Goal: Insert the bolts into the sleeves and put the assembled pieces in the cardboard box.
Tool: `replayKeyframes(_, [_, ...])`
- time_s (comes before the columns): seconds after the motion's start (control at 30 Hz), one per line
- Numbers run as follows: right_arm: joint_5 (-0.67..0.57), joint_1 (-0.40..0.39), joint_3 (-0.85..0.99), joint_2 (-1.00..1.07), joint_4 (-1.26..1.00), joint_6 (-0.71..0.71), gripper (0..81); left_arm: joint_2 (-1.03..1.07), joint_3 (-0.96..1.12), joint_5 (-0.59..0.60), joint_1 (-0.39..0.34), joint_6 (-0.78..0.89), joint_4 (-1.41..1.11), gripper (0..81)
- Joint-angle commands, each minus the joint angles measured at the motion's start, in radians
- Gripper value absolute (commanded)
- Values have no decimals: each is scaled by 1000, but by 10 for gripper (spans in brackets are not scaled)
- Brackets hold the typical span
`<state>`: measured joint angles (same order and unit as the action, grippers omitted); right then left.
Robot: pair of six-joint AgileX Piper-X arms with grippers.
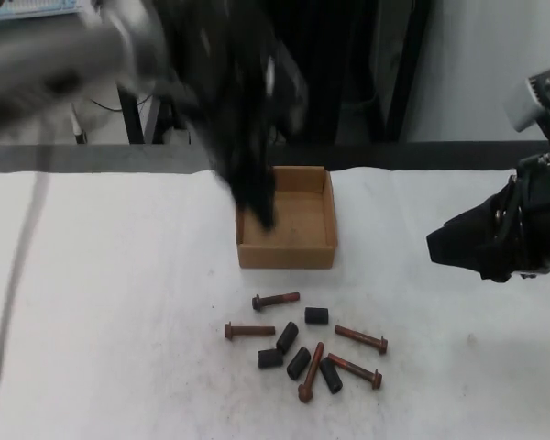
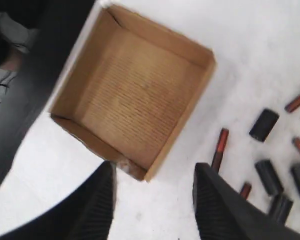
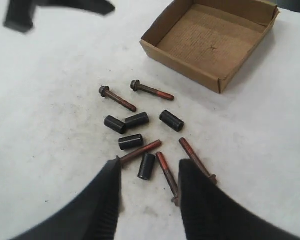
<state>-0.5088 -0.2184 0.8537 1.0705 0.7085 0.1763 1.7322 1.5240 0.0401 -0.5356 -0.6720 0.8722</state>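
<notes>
Fingers of the right gripper point(image 3: 150, 170) stand well apart and hold nothing, off to the right of the bolts point(image 3: 151, 90) and sleeves point(image 3: 171, 120), which lie loose and unassembled on the white bench point(image 3: 50, 150) near the cardboard box point(image 3: 210, 45). Left gripper point(image 2: 154, 172) is likewise spread open and empty, positioned over one corner of the box.

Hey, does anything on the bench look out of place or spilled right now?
Nothing stands out. The cardboard box sits flat and empty; the bolts and sleeves lie loose on the bench beside it, none joined yet.
</notes>
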Motion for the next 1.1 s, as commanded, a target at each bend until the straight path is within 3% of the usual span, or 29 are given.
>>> replayKeyframes(0.0, [-52, -29, 11, 43, -35, 11, 363, -108, 4, 48, 13, 266, 76, 447])
replayKeyframes(0.1, [-50, -95, 11, 143, -96, 13, 363, -186, -58, 55, 18, 315, 134, 365])
replayKeyframes(0.23, [-33, -199, 32, 302, -182, 41, 363, -341, -269, 50, 21, 333, 112, 59])
replayKeyframes(0.33, [47, -263, 97, 405, -170, 113, 363, -488, -447, 24, 34, 388, 72, 0])
replayKeyframes(0.5, [80, -331, 241, 518, -163, 216, 363, -704, -729, -144, 93, 500, -80, 0])
replayKeyframes(0.63, [114, -367, 367, 611, -156, 275, 363, -804, -889, -40, 173, 573, -149, 10])
replayKeyframes(0.77, [154, -387, 497, 727, -97, 352, 363, -813, -940, 52, 242, 614, -151, 161])
replayKeyframes(0.93, [191, -392, 576, 854, -57, 480, 363, -813, -933, 39, 297, 612, -153, 404])
replayKeyframes(1.07, [197, -404, 601, 898, -57, 564, 363, -813, -934, 24, 326, 612, -152, 433])
